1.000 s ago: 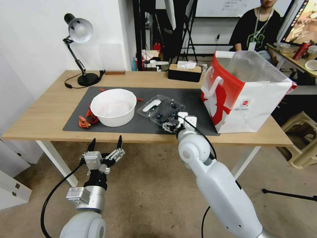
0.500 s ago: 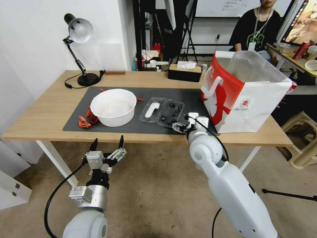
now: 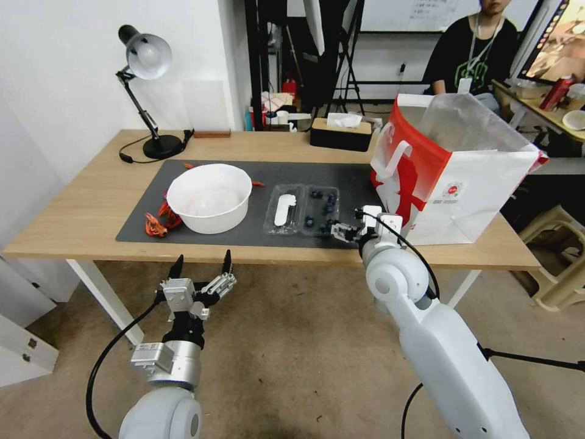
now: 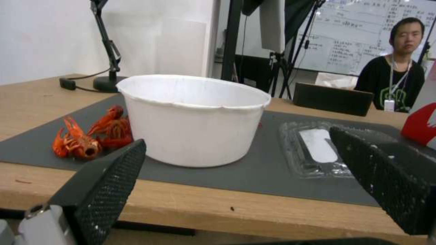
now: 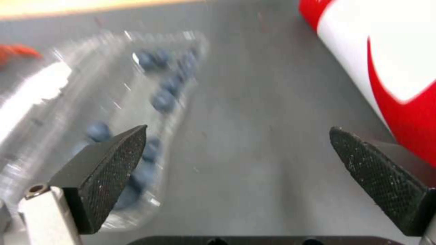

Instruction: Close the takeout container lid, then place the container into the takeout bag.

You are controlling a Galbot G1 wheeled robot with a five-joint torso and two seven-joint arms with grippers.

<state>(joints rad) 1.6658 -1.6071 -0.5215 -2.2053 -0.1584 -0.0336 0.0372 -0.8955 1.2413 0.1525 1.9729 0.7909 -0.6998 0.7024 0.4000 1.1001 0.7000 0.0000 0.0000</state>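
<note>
With the takeout container lying open on the mat, its lid flat toward the bowl, the spread right gripper should hook that far lid edge and fold it over gently; the left gripper waits spread in front of the table.

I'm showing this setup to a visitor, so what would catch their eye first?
Probably the takeout bag, white and red, standing tall at the table's right end. Next the white bowl on the dark mat, with the open takeout container of blueberries beside it and the right gripper just off its edge.
</note>
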